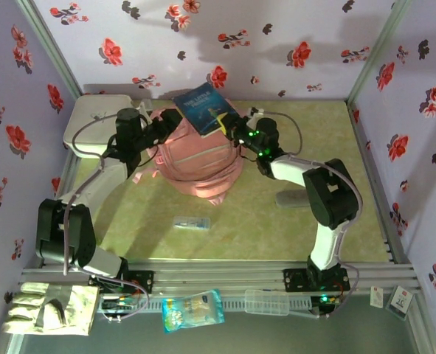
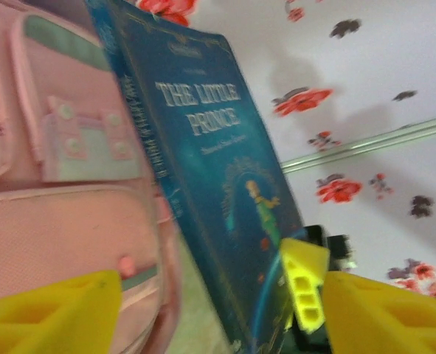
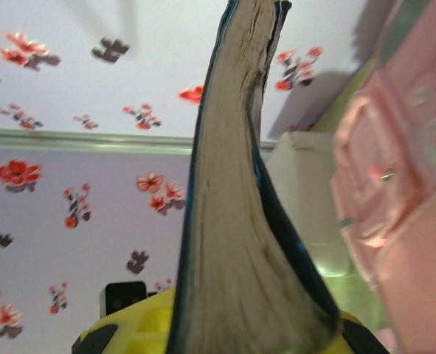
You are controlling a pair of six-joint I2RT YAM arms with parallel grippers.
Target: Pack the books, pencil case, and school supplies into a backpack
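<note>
Blue book (image 1: pixel 205 108) tilted above pink backpack (image 1: pixel 199 162), right hand (image 1: pixel 232 131) clamping its corner, left hand (image 1: pixel 164 122) wide (nothing between its fingers).

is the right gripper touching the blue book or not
Touching. In the right wrist view the blue book stands up from the right gripper, its lower edge pinched between the yellow fingers.

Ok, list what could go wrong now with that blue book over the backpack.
1. The right gripper pinches the blue book at one edge alone, and its pages bow, so it may pivot or slip.
2. The left gripper is open, holding nothing, so the book's free side is unsupported and could snag on the backpack's fabric.
</note>
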